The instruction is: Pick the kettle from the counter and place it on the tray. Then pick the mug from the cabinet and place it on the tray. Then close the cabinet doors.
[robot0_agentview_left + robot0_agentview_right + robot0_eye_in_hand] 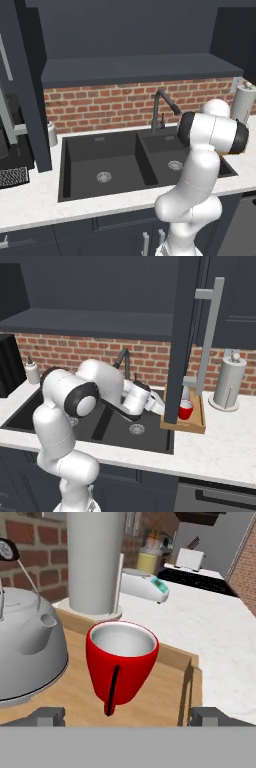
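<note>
The two-finger gripper is hovering with its jaws spread wide and holding nothing, just short of the small red mug with its white inside. The mug is standing upright on the shallow light-brown wooden tray, just beside the rounded silver-grey metal kettle, with the tall white paper-towel roll standing on the white speckled counter beyond

The mug and kettle stood side by side on the tray, right of the sink. The paper-towel roll stood on the counter just beyond the tray.
</note>
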Controlling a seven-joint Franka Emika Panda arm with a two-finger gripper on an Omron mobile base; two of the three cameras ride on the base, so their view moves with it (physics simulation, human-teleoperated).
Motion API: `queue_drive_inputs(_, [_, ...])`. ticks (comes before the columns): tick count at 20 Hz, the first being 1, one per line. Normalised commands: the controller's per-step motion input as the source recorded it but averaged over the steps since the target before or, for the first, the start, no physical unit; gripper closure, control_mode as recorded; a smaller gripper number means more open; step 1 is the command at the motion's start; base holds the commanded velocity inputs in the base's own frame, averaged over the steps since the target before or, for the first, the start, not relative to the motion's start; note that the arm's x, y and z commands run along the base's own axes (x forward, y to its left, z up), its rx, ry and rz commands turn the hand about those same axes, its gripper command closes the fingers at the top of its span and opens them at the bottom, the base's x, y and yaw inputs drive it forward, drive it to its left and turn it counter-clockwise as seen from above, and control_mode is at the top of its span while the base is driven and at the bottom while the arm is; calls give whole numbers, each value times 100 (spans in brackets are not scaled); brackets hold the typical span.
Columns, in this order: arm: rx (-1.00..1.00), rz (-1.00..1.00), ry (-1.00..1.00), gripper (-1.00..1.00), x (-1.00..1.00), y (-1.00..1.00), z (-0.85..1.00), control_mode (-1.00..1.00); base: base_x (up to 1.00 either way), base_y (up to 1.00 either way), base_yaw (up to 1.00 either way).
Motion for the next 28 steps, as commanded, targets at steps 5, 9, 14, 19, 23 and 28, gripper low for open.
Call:
queue_drive_inputs(5, [0, 6, 1, -100, -44, 17, 35, -100, 0, 0, 0])
queue_drive_inputs(9, [0, 17, 0, -100, -38, 29, 51, -100, 0, 0, 0])
queue_drive_inputs(14, [0, 20, 0, -100, -40, 35, 55, -100, 0, 0, 0])
queue_drive_inputs(19, [2, 12, 0, -100, -47, 33, 55, -100, 0, 0, 0])
queue_drive_inputs(23, [6, 0, 0, -100, -45, 41, 57, -100, 0, 0, 0])
queue_drive_inputs(28, [9, -3, -3, -100, -39, 43, 62, -100, 0, 0, 0])
